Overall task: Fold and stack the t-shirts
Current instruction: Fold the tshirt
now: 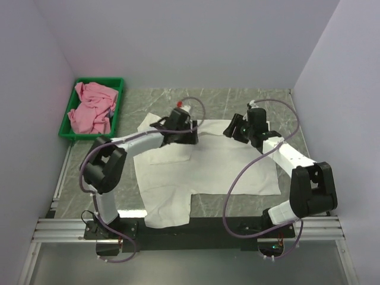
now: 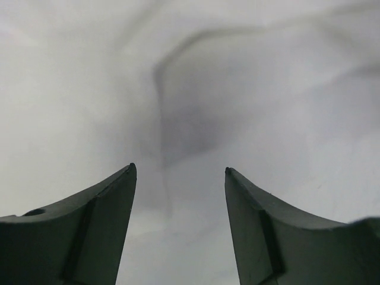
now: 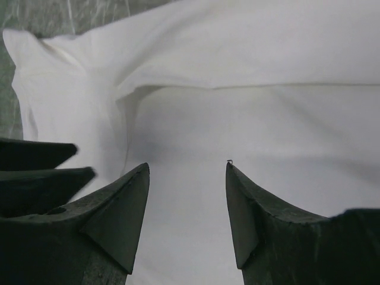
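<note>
Here, the left jaws are seen spread apart, nothing gripped, with the white t-shirt (image 1: 208, 169) filling a blurred view just beyond their tips. The right jaws are likewise released, the same shirt's folds lying ahead of them. Its far edge is partly hidden by both wrists. Well left of the left jaws, the pink t-shirt (image 1: 92, 110) is bunched in the green tray (image 1: 117, 107).

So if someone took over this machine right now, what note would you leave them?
Left tool: open, low over the far edge of the white t-shirt, holding nothing.
Right tool: open, over the same shirt's far right part, holding nothing.
The white t-shirt lies spread on the table; the pink t-shirt sits crumpled in the green tray.
Done: nothing stacked.
Left: fold both, then stack.
</note>
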